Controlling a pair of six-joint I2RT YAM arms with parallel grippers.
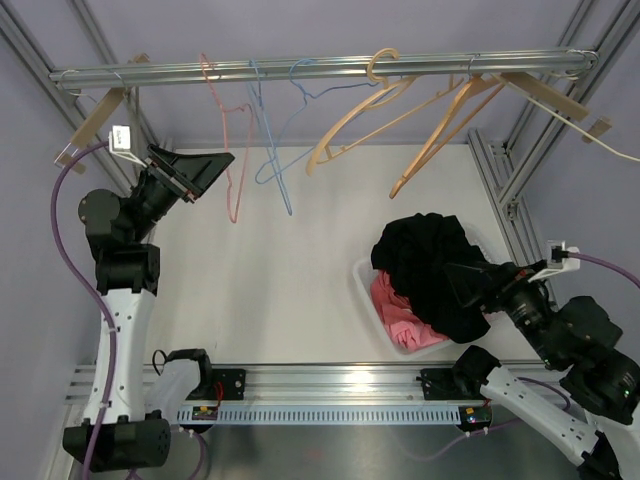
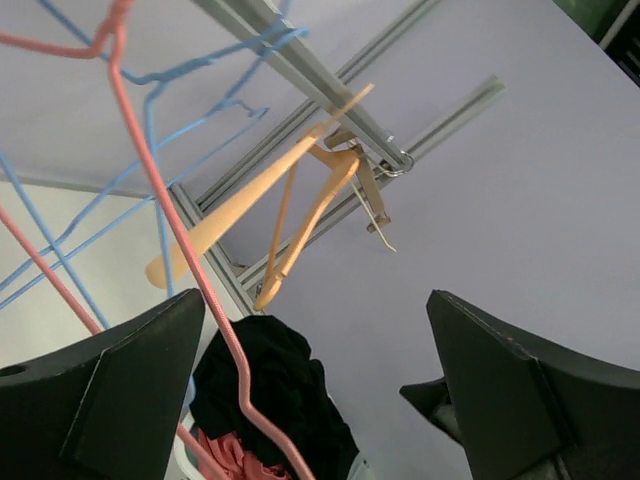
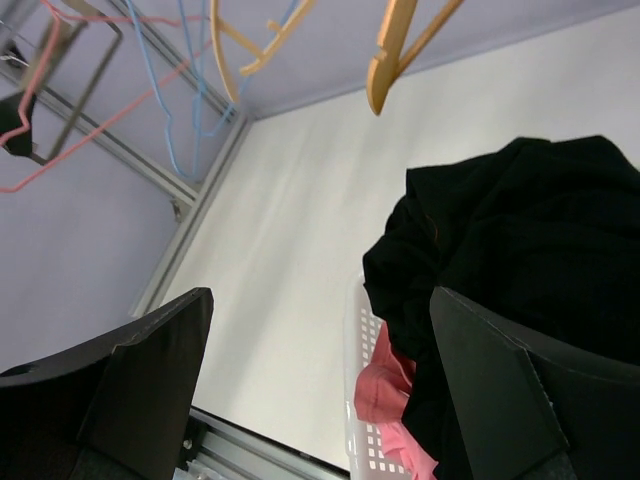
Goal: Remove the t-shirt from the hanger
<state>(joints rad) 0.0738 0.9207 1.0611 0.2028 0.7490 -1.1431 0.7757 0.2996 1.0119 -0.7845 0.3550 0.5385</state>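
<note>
Currently on rail (image 1: 320, 68): wooden hangers (image 1: 440, 120), blue wire hangers (image 1: 272, 150) and pink wire hanger (image 1: 236, 150) are all hanging bare.
White basket (image 1: 364, 292): sitting on the right, holding clothes.
Black t-shirt (image 1: 430, 258): lying heaped in the basket, spilling over a pink garment (image 1: 400, 305); off every hanger.
Handling: judging it light, limp, easily snagging cloth; pinching a raised fold atop the heap is looking easiest.
Left gripper (image 1: 212, 178): fingers standing apart, hovering just beside the pink wire hanger, gripping nothing.
Right gripper (image 1: 462, 290): fingers standing apart, hovering at the shirt's near edge, gripping nothing.
</note>
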